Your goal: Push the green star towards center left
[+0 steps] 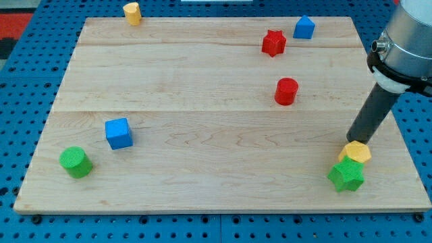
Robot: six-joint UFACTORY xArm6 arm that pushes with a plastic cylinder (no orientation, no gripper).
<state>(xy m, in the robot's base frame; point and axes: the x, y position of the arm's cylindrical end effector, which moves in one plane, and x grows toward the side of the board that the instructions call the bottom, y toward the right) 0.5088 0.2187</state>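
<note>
One green star (pixel 346 176) sits at the desk's (pixel 202 182) bottom right corner, touching a yellow block (pixel 356 152) above it. Likely light, rigid, prone to spin; push its right side. My tip (pixel 352 140), no gripper, rests just behind the yellow block.

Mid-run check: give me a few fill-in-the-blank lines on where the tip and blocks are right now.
1. My tip sits just above the ____ block, near the view's bottom right.
2. The green star touches that block on its ____ side.
3. The green cylinder lies at the view's bottom ____.
4. The block nearest the green cylinder is the blue ____.

Missing: yellow; lower; left; cube
</note>
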